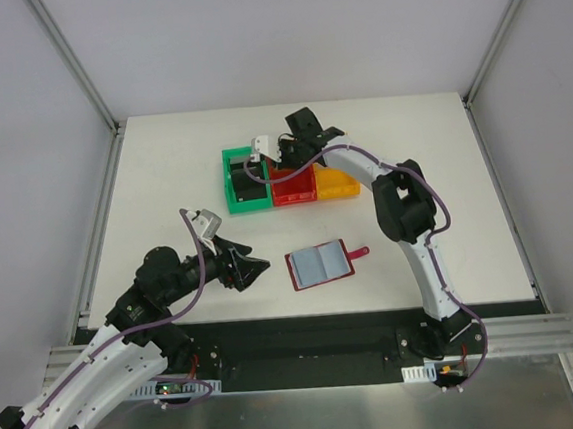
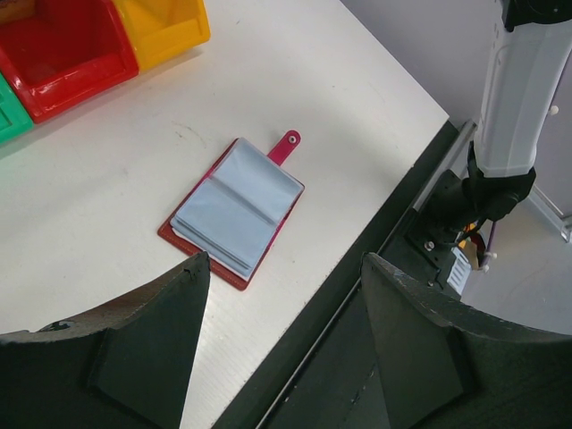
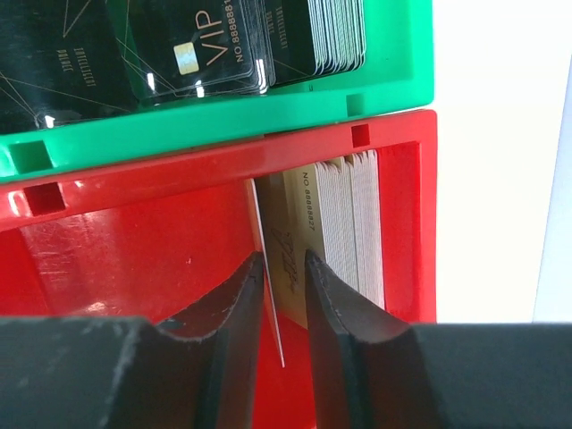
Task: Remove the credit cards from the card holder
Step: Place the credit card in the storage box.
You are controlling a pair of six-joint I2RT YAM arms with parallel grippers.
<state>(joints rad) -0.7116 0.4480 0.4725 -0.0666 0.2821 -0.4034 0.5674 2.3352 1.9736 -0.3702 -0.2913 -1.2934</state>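
Your left gripper (image 2: 286,268) hung with its fingers spread wide, holding nothing. Just beyond its fingertips the card holder (image 2: 237,210) lay open and flat on the table (image 2: 107,170), grey-blue lining up, red tab pointing away from the hand. Farther ahead and to the left sat the red bin (image 2: 63,54) and the yellow bin (image 2: 161,27).

Your right gripper (image 3: 284,264) reached into the red bin, its fingers close together on either side of a gold credit card (image 3: 290,223) standing on edge. You couldn't tell whether they pinched it or only flanked it. Just right of the fingers, a stack of credit cards (image 3: 349,223) stood against the bin wall. Beyond the fingertips, the green bin (image 3: 223,121) held black VIP cards (image 3: 197,45).
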